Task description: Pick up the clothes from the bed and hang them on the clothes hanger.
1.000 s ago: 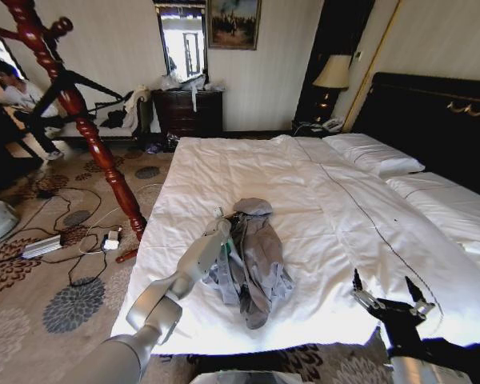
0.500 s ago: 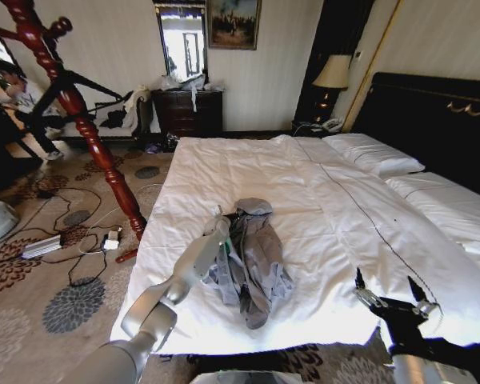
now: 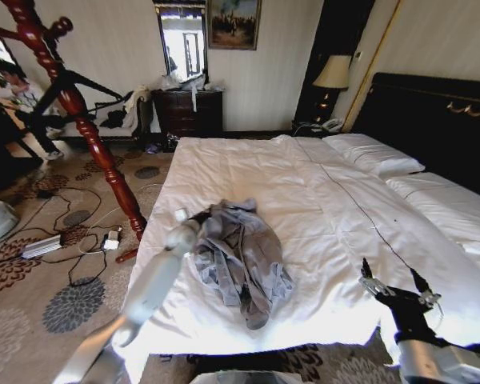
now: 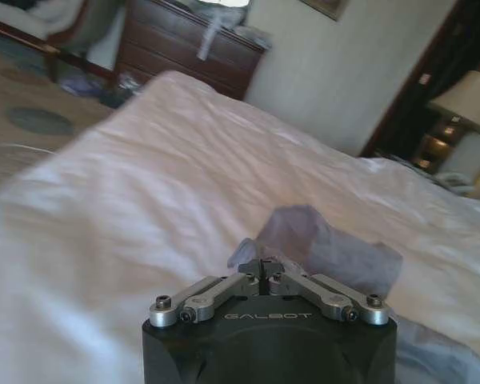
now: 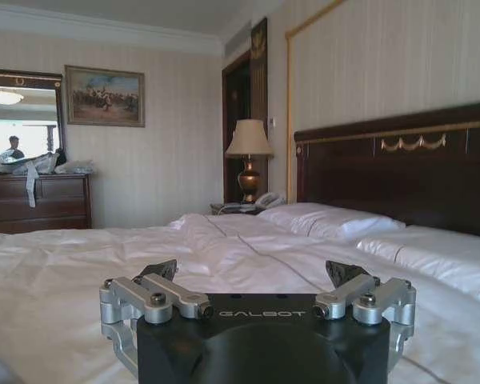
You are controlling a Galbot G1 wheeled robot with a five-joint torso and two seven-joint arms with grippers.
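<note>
The light blue-grey clothes (image 3: 244, 252) lie crumpled near the foot of the white bed (image 3: 320, 184). My left gripper (image 3: 186, 230) is at the garment's left edge, shut on a fold of it, and the fabric is drawn out toward that side. In the left wrist view the fingertips (image 4: 264, 268) meet on the cloth (image 4: 328, 248). My right gripper (image 3: 394, 285) hovers open over the bed's near right corner, well apart from the garment; its jaws stand wide in the right wrist view (image 5: 252, 276). A thin black clothes hanger (image 3: 96, 85) hangs on the wooden stand at the left.
The red-brown coat stand (image 3: 104, 160) rises from the carpet left of the bed. Cables and a power strip (image 3: 44, 246) lie on the floor there. A dark dresser (image 3: 188, 112) and a lamp (image 3: 332, 72) stand at the back; the black headboard (image 3: 432, 112) is at the right.
My left gripper has swung left and a little up, dragging the garment's edge with it, so the clothes now spread leftward. The right gripper has shifted slightly right.
</note>
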